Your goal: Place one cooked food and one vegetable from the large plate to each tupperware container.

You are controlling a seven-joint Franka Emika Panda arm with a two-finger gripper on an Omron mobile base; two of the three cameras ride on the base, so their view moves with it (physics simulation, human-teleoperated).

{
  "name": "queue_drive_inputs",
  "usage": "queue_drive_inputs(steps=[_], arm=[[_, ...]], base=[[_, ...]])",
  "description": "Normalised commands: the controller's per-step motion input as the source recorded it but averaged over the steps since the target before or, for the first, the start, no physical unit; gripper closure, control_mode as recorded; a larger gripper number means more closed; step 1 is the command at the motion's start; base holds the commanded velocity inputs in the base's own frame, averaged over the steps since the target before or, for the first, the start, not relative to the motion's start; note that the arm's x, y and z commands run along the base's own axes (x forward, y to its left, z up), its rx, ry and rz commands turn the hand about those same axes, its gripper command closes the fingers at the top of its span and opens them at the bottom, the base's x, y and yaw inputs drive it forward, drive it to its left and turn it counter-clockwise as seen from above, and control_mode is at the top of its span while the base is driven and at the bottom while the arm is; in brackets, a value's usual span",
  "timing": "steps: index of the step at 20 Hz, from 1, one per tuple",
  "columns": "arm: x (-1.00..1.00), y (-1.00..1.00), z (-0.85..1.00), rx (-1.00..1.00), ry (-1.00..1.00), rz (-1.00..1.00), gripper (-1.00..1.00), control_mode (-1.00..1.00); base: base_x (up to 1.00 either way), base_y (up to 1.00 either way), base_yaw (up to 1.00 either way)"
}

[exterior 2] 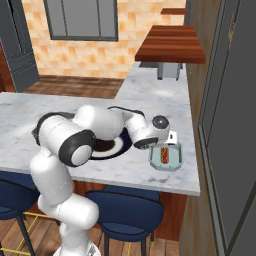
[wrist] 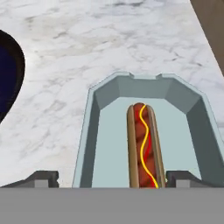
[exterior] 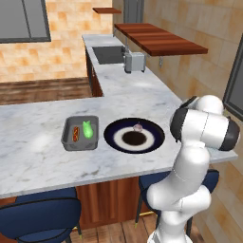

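Hand (wrist: 112, 178) open over hot dog (wrist: 144, 144) in teal tub (wrist: 192, 105).

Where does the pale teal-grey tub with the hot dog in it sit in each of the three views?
Left base view: I cannot pick it out; the arm covers the counter to the right of the large plate.
Right base view: pale teal-grey tub at centre right, near the counter's front edge, just past the gripper.
Hand view: lower centre, below the camera, hot dog lying lengthwise inside.
Shared landmark: the large plate.
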Motion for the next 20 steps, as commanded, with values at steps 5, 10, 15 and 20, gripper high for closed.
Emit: queue_drive_inputs(steps=[5,10,15,20], arm=[[-0.22,0.95,0.97,0.13,0.29,-0.17,-1.0,-1.0],[-0.1,0.94,0.75,0.1,0.24,-0.17,-1.0,-1.0],[-0.01,1.0,-0.02,-0.01,0.01,-0.02,-1.0,-1.0],[0.01,1.0,-0.27,0.01,0.0,-0.03,-1.0,-1.0]], base=[[0.0,0.0,0.0],[0.0,0.0,0.0],[0.0,0.0,0.0],[0.0,0.0,0.0]])
